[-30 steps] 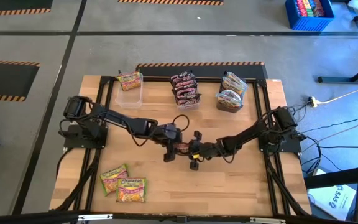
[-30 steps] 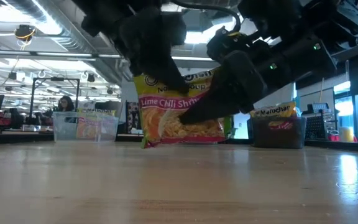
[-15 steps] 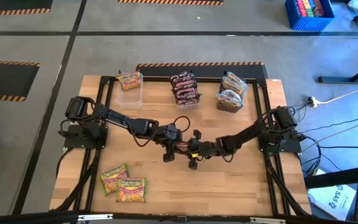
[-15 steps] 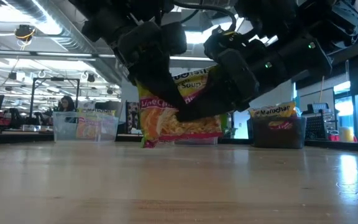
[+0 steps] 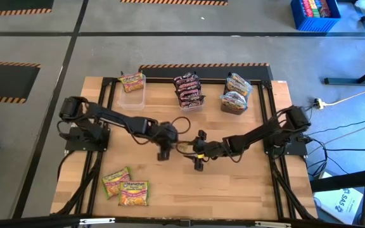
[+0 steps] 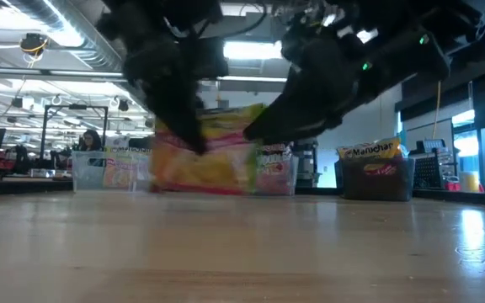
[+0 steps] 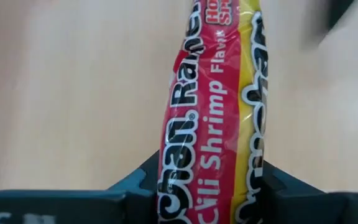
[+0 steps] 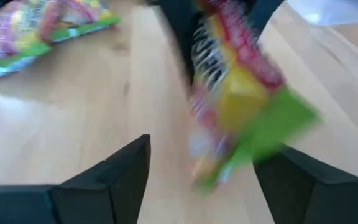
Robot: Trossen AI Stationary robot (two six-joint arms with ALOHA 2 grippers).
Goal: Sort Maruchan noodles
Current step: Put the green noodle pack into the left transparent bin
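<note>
Since the earlier frame, my left tool [image 5: 164, 147] has drawn away from my right tool [image 5: 197, 154] toward my left side, carrying the lime chili shrimp packet [image 7: 213, 118] with it, so the two tools now stand apart rather than meeting over the packet. On the wooden tabletop [image 5: 246, 183], three tubs line the far edge: a clear tub [image 5: 132, 93] holding one yellow-green packet [image 5: 132, 80], a middle tub of dark maroon packets [image 5: 189, 90], and a dark grey tub [image 5: 235, 101] with yellow-orange packets [image 5: 238, 83]. Two yellow-green packets [image 5: 126, 187] lie flat near the front left corner. My left tool is clamped on the lime chili shrimp packet, which stands on edge between the fingers [image 7: 135, 186], just above the tabletop near its middle. My right tool stands wide with nothing between its fingers [image 8: 126, 168], the blurred packet just beyond them.
</note>
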